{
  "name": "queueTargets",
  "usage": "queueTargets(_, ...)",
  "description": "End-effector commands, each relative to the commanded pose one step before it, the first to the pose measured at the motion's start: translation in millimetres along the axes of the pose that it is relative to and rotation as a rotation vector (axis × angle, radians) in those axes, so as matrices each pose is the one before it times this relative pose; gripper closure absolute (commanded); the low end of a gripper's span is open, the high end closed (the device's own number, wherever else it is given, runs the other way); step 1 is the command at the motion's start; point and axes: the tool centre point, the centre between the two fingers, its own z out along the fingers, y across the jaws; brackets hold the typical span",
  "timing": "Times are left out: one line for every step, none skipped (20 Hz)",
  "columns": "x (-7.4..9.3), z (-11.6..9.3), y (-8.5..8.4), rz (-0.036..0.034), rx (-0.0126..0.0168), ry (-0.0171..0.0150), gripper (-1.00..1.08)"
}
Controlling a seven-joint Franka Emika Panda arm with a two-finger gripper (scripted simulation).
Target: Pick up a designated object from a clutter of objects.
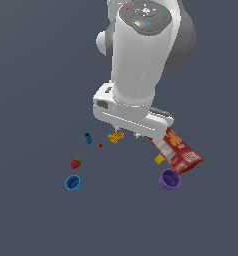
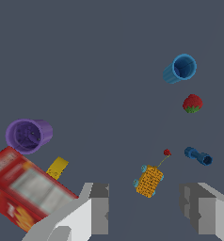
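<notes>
The claw [image 2: 144, 214] is open and holds nothing, and it hangs up above the bench [image 1: 31, 210]. The purple cup [image 2: 28, 135] sits on the bench just beside the red cracker box [image 2: 24, 190]. A small yellow piece [image 2: 57, 167] lies between the two. The blue cup [image 2: 180, 68] sits well apart from the box, near a strawberry [image 2: 192, 103].

Fingers [image 2: 99, 209]: spread apart above the surface [image 2: 109, 56], holding nothing.
Block [image 2: 148, 181]: between the fingers, just ahead of the tips.
Small bead [image 2: 167, 152]: just beyond the block.
Short cylinder [image 2: 198, 156]: beside the bead.
Strawberry [image 2: 192, 103]: farther out.
Smaller cup [image 2: 180, 69]: past the strawberry.
Cracker box [image 2: 24, 188]: outside one finger.
Flat tile [image 2: 57, 167]: against the box.
Larger cup [image 2: 28, 135]: just beyond the tile.
</notes>
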Motion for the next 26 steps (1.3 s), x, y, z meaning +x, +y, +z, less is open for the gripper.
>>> queueTargets(6.75,3.96,-11.05,0.04825,-0.01056,-0.00021,-0.20)
queueTargets(2.31,1.65,-4.52,0.01880,-0.00415,0.00011,-0.20)
queueTargets(2.16,1.70,-4.58,0.01882,-0.00416,0.00024,-0.20)
queueTargets(2.01,1.74,-4.65,0.01882,-0.00416,0.00038,-0.20)
queueTargets(1.85,1.78,-4.70,0.01883,-0.00416,0.00051,-0.20)
queueTargets(1.70,1.83,-4.74,0.01885,-0.00415,0.00064,-0.20)
queueTargets(1.54,1.87,-4.79,0.01885,-0.00414,0.00077,-0.20)
queueTargets(1.38,1.91,-4.83,0.01886,-0.00413,0.00090,-0.20)
queueTargets(1.22,1.95,-4.86,0.01888,-0.00411,0.00103,-0.20)
queueTargets(1.05,1.99,-4.89,0.01888,-0.00409,0.00116,-0.20)
queueTargets(0.89,2.03,-4.91,0.01890,-0.00406,0.00129,-0.20)
queueTargets(0.72,2.07,-4.93,0.01890,-0.00403,0.00142,-0.20)
queueTargets(0.55,2.11,-4.94,0.01892,-0.00400,0.00155,-0.20)
queueTargets(0.38,2.15,-4.95,0.01893,-0.00396,0.00168,-0.20)
queueTargets(0.21,2.19,-4.95,0.01893,-0.00391,0.00180,-0.20)
queueTargets(0.05,2.22,-4.94,0.01895,-0.00387,0.00193,-0.20)
queueTargets(-0.13,2.26,-4.93,0.01895,-0.00381,0.00205,-0.20)
queueTargets(-0.29,2.29,-4.91,0.01897,-0.00376,0.00217,-0.20)
queueTargets(-0.46,2.33,-4.89,0.01898,-0.00370,0.00229,-0.20)
queueTargets(-0.63,2.36,-4.86,0.01899,-0.00364,0.00241,-0.20)
queueTargets(-0.80,2.39,-4.82,0.01900,-0.00357,0.00253,-0.20)
queueTargets(-0.97,2.43,-4.78,0.01901,-0.00350,0.00264,-0.20)
queueTargets(-1.13,2.46,-4.74,0.01902,-0.00343,0.00276,-0.20)
queueTargets(-1.30,2.49,-4.68,0.01903,-0.00335,0.00287,-0.20)
queueTargets(-1.46,2.52,-4.63,0.01904,-0.00327,0.00298,-0.20)
queueTargets(-1.62,2.55,-4.56,0.01906,-0.00318,0.00308,-0.20)
